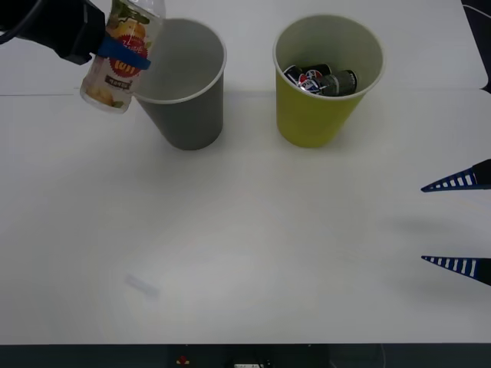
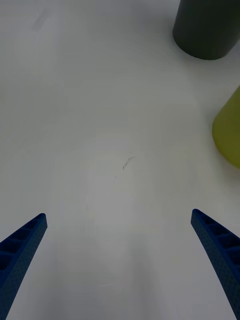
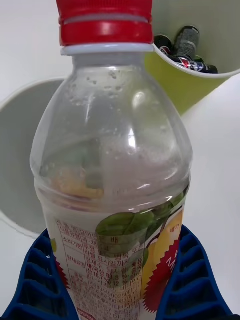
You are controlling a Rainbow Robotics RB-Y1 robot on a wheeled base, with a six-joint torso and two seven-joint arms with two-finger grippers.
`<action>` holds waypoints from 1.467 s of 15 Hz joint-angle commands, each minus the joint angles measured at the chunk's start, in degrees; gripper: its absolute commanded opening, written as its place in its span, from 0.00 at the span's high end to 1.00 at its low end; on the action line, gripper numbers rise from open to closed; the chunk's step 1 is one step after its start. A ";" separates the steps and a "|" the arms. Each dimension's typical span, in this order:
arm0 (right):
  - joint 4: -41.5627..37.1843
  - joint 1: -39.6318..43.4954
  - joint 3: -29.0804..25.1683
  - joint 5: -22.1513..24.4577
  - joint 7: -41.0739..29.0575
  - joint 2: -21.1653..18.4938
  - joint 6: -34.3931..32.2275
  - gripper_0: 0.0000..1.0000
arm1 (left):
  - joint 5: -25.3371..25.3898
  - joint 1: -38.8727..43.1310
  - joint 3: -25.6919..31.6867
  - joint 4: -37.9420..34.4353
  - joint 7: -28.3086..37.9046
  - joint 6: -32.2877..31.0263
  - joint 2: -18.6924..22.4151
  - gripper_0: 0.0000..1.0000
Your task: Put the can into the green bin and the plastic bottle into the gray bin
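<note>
My left gripper (image 1: 123, 55) is shut on the plastic bottle (image 1: 121, 57), holding it in the air at the back left, beside the left rim of the gray bin (image 1: 188, 115). In the left wrist view the bottle (image 3: 115, 165) shows its red cap and fruit label between the blue fingers (image 3: 35, 285), with the gray bin's inside (image 3: 20, 150) behind it. The green bin (image 1: 318, 115) stands to the right of the gray one, with cans (image 1: 322, 80) lying inside. My right gripper (image 1: 458, 222) hangs open over the table at the right edge.
The white table (image 1: 253, 253) stretches bare in front of both bins. The right wrist view has the gray bin's base (image 2: 207, 30) and the green bin's side (image 2: 229, 132) ahead of the open fingers.
</note>
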 commanded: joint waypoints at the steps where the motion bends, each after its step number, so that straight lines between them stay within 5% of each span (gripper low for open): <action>1: 0.00 0.00 0.00 0.00 0.00 0.00 0.00 0.00 | -5.31 -5.28 -3.61 6.46 -0.24 0.86 -4.29 1.00; 6: 0.00 0.00 0.00 0.00 0.00 0.00 0.00 0.00 | -12.87 -11.87 -7.91 17.53 -3.57 3.77 -10.44 1.00; 10: 0.00 0.00 0.00 0.00 0.00 0.00 0.00 0.00 | -14.28 -13.80 -7.91 24.04 -7.53 5.79 -13.08 1.00; 11: 0.00 0.00 0.00 0.00 0.00 0.00 0.00 0.00 | -14.28 -13.80 -7.91 24.04 -7.62 5.79 -13.08 0.93; 13: 0.00 0.00 0.00 0.00 0.00 0.00 0.00 0.00 | -14.45 -13.80 -7.91 24.04 -9.55 5.79 -13.08 0.01; 18: 0.00 0.00 0.00 0.00 0.00 0.00 0.00 0.00 | -12.52 -13.72 -7.83 23.60 -15.35 5.79 -12.20 0.00; 22: 0.00 0.00 0.00 0.00 0.00 0.00 0.00 0.00 | -3.20 -8.27 -4.75 18.23 -21.59 6.31 -6.92 0.00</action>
